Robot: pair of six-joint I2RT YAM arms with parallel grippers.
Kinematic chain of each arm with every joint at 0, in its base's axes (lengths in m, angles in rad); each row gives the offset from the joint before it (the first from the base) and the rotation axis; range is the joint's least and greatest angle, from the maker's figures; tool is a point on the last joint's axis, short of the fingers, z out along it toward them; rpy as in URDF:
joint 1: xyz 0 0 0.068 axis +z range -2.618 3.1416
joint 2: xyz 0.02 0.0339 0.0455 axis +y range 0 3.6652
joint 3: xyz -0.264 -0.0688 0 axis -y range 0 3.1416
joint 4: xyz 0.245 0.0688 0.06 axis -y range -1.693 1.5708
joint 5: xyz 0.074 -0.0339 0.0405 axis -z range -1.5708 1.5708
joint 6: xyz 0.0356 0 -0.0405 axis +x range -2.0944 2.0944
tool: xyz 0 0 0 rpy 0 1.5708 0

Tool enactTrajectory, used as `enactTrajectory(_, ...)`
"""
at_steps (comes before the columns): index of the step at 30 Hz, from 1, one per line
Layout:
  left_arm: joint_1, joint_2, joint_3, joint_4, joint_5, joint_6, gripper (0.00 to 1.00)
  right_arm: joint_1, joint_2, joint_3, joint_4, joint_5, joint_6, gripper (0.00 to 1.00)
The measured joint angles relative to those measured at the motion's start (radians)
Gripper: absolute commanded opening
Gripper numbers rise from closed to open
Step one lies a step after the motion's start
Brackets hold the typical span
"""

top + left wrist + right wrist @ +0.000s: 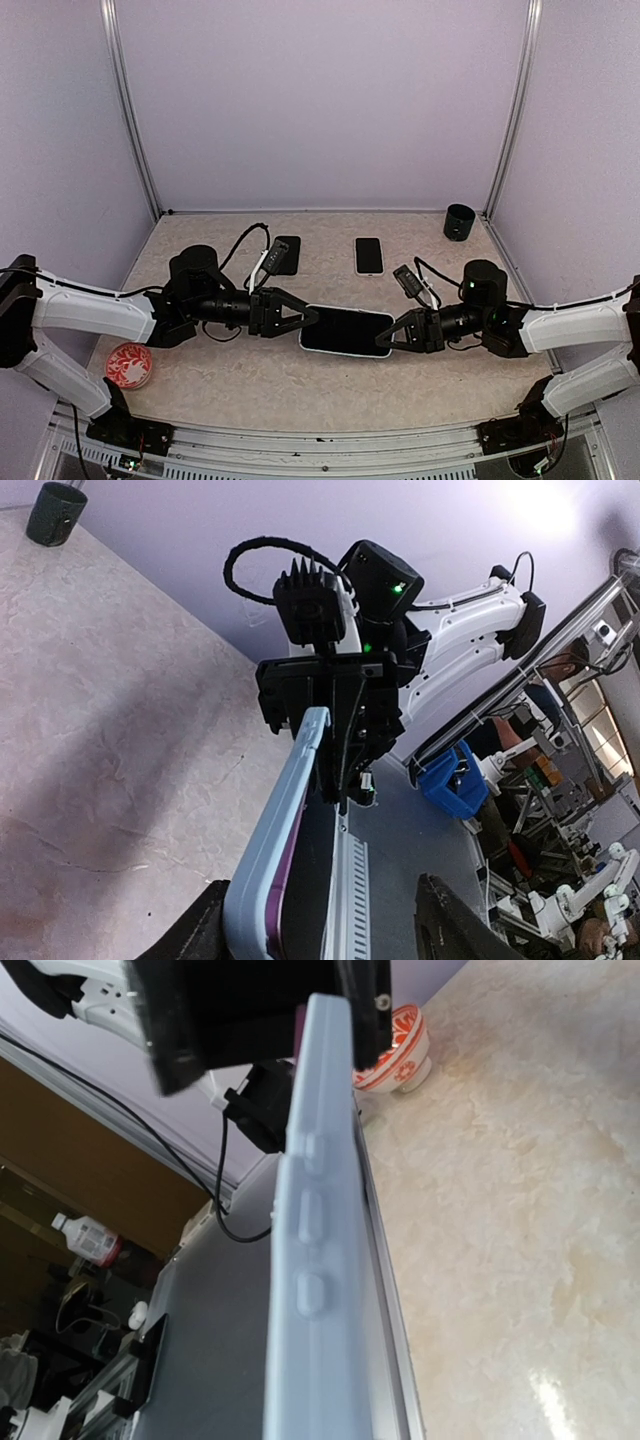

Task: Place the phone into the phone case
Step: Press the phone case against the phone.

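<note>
A light blue phone case (pixel 345 331) with a dark phone screen in it hangs above the table's middle, between both grippers. My right gripper (pixel 385 342) is shut on its right end; the left wrist view shows that grip (pixel 335 705). My left gripper (pixel 308 318) is open, its jaws spread around the case's left end. In the left wrist view the case (pixel 275 840) runs next to the left finger (pixel 190 935), with a purple phone edge (pixel 287 865) inside its rim. The right wrist view shows the case's side with buttons (pixel 315 1260); my own fingers are hidden there.
A dark phone-shaped item (pixel 286 254) and a white-rimmed phone (pixel 369 255) lie at the back of the table. A black cup (pixel 459 222) stands at the back right. A red and white bowl (pixel 129 364) sits at the front left, also in the right wrist view (pixel 400 1050).
</note>
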Motion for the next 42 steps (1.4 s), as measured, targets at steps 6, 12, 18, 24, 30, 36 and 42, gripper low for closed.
enactTrajectory(6,0.001,0.014,0.003,-0.048,-0.012,0.021,0.22,0.002,0.000,0.010,-0.040,0.000,-0.027,0.00)
enactTrajectory(12,0.002,0.014,0.007,-0.087,-0.036,0.031,0.00,0.002,0.000,0.029,-0.109,0.016,-0.072,0.00)
enactTrajectory(18,0.002,0.008,0.008,-0.098,-0.045,0.046,0.00,0.002,0.000,0.048,-0.163,0.028,-0.122,0.00)
enactTrajectory(24,0.023,0.010,-0.014,-0.024,0.023,0.000,0.07,0.008,-0.010,0.053,-0.163,0.028,-0.157,0.00)
enactTrajectory(30,0.037,0.026,-0.063,0.133,0.104,-0.103,0.26,0.013,-0.014,0.053,-0.145,0.008,-0.175,0.00)
enactTrajectory(36,0.085,0.026,-0.115,0.274,0.185,-0.210,0.48,0.001,-0.021,0.033,-0.142,0.005,-0.182,0.00)
enactTrajectory(42,0.086,0.018,-0.113,0.262,0.183,-0.191,0.63,-0.008,-0.023,0.023,-0.170,0.034,-0.175,0.00)
